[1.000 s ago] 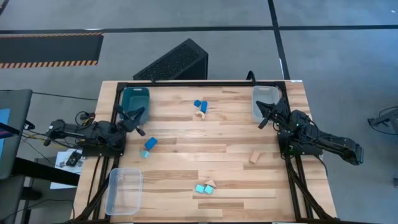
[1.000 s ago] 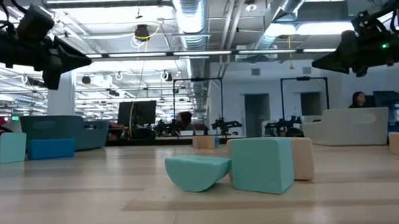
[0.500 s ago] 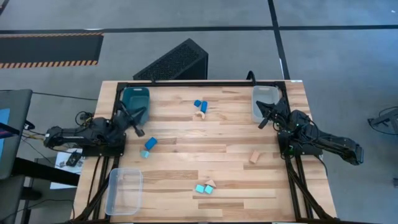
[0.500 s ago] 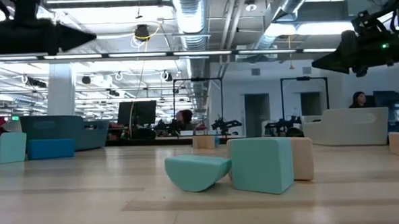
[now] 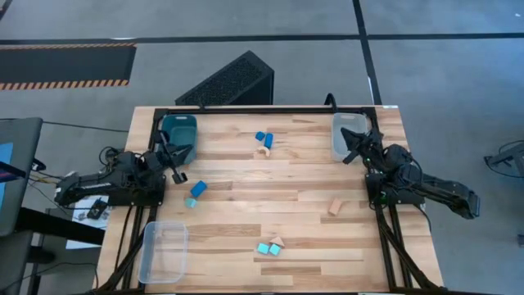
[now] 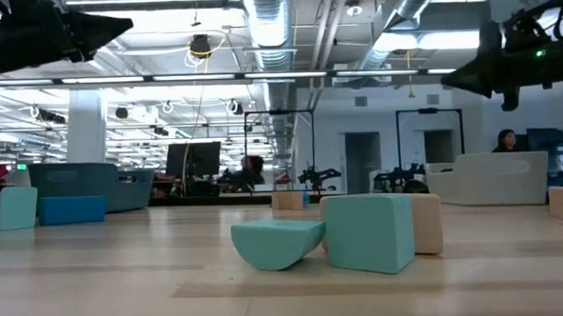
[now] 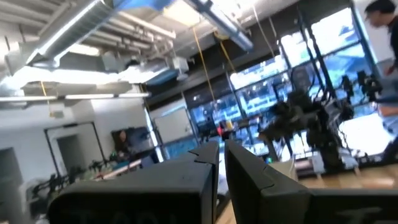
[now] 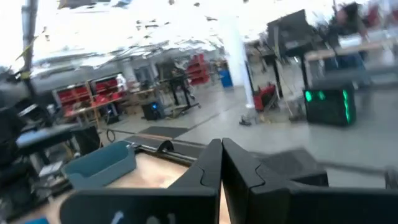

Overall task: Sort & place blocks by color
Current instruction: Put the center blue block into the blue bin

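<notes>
Left end effector turned upward beside teal bin, closed, holding nothing. Right end effector closed too, over clear bin. Blocks lie scattered on worktop. No sorting started yet.

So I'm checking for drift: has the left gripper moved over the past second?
Yes. In the high view the left gripper has turned in place by the teal bin.
</notes>
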Robot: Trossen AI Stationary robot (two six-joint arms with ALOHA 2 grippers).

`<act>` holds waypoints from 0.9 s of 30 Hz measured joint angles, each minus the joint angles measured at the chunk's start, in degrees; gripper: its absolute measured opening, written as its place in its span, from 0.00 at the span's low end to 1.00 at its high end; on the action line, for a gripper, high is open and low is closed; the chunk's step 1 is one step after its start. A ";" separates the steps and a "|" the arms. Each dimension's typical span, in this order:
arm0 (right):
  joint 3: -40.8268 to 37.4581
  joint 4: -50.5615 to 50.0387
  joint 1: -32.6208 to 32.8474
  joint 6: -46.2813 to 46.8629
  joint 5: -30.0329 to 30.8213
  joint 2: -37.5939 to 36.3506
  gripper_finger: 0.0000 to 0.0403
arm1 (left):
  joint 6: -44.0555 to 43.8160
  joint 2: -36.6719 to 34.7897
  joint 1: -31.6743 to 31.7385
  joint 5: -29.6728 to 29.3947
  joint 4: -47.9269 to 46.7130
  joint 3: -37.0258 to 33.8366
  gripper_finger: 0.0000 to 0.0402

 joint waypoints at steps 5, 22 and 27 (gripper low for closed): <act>1.69 -0.56 -1.84 6.19 -6.30 9.64 0.13 | -2.82 6.76 3.54 3.05 7.69 0.01 0.05; 32.34 6.36 -4.56 -5.44 -7.86 61.27 0.51 | -9.19 35.92 6.48 -3.35 25.03 1.77 0.05; 48.96 -9.91 -5.28 -20.26 -15.21 77.48 0.51 | -10.42 38.55 6.44 -3.75 24.49 1.90 0.05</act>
